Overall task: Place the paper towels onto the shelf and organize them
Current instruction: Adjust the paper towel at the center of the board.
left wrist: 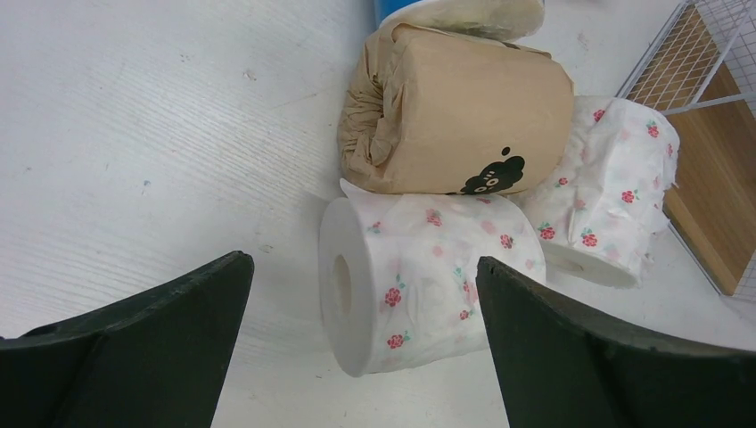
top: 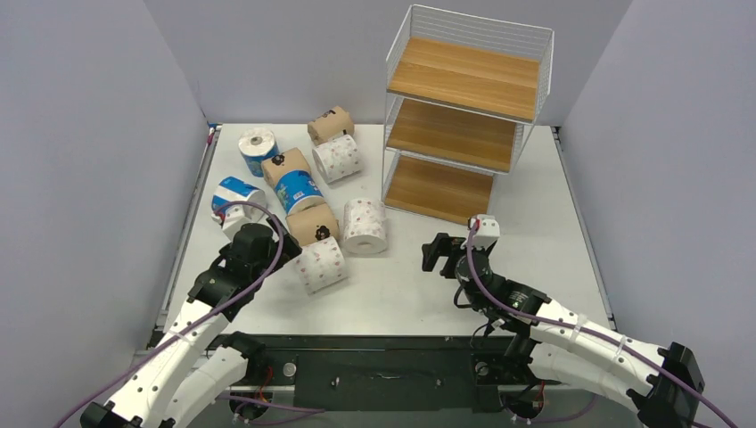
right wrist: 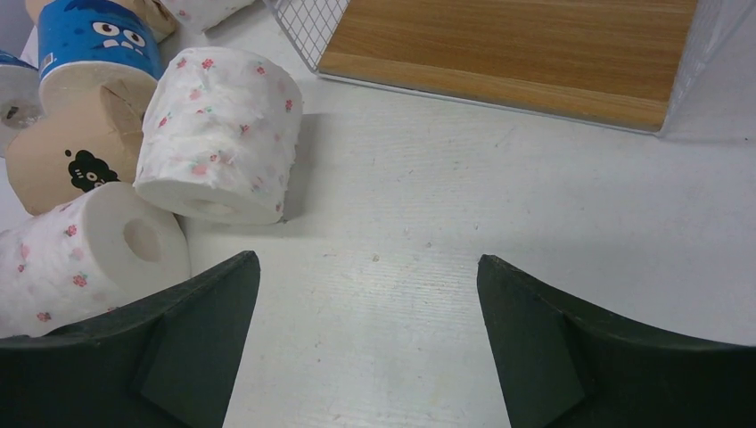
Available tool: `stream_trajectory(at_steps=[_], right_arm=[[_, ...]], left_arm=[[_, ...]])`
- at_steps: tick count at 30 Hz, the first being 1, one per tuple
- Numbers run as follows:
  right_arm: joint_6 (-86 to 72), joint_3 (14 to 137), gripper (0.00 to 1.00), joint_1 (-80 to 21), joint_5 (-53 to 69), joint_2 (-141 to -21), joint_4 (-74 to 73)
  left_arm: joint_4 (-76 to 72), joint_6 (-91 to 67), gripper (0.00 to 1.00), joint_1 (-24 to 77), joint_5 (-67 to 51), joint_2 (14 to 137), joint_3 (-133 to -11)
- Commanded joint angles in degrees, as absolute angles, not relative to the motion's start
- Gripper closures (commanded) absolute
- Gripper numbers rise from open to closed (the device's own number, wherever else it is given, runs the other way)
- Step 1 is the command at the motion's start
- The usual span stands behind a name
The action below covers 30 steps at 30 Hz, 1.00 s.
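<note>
the left wrist view crops the blue roll [left wrist: 464,13] and the shelf [left wrist: 704,165].

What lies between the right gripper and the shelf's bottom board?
Nothing: only bare white table separates the open right gripper from the shelf. The right wrist view shows it plainly; the nearest floral roll stands off to the left.

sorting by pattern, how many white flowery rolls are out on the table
3: far roll left of the shelf, middle roll, near roll frontmost. None seems hidden.
</note>
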<state>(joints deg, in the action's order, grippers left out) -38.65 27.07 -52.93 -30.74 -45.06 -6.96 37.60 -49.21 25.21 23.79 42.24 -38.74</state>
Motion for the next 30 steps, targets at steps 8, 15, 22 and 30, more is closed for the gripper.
stream_trajectory(at_steps=[8,15,22,30], right_arm=[[-38.52,30.56,0.12,-53.13,-30.07,-44.74,-4.85],[-36.7,31.8,0.1,-52.54,-26.11,-46.75,-5.18],[-36.4,30.46,0.11,-52.03,-19.49,-47.14,-1.89],[-37.41,28.96,0.12,-51.94,-18.04,-47.67,-0.54]], left_arm=[[37.02,-51.1,0.04,25.32,23.71,36.25,-36.33],[32.11,-52.38,0.04,24.98,18.35,27.34,-31.73],[30.82,-54.67,0.04,24.96,6.24,25.91,-28.93],[32.86,-57.57,0.04,24.96,4.61,22.63,-25.06]])
